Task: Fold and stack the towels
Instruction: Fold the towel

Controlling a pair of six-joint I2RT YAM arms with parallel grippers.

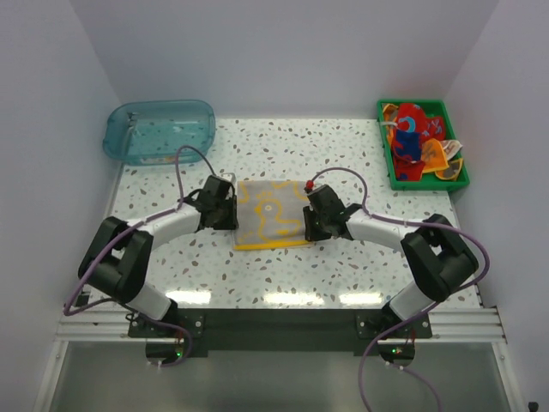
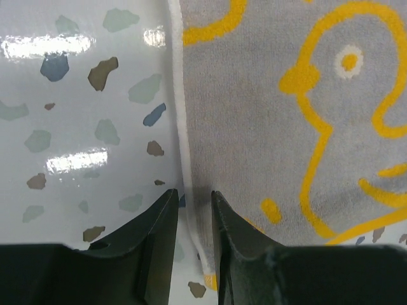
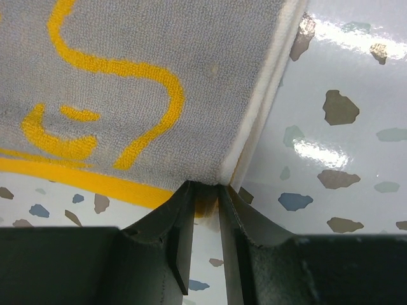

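Note:
One of the towels, a grey-cream cloth with a yellow duck [image 1: 270,215], lies in the middle of the table between both arms. My left gripper [image 1: 232,219] stands at its left edge. In the left wrist view its jaws [image 2: 194,194] straddle the white hem [image 2: 184,146] with a narrow gap, and table shows beside the hem. My right gripper [image 1: 307,228] is at the near right corner. In the right wrist view its jaws [image 3: 205,185] stand a little open around that doubled, slightly raised corner of the duck towel [image 3: 159,70]. More towels [image 1: 419,142], red, orange and blue, are heaped in the green tray.
The green tray [image 1: 412,104] sits at the back right by the wall. A clear blue tub [image 1: 159,129] stands at the back left. Speckled tabletop [image 1: 360,154] surrounds the duck towel. Purple cables loop over both arms.

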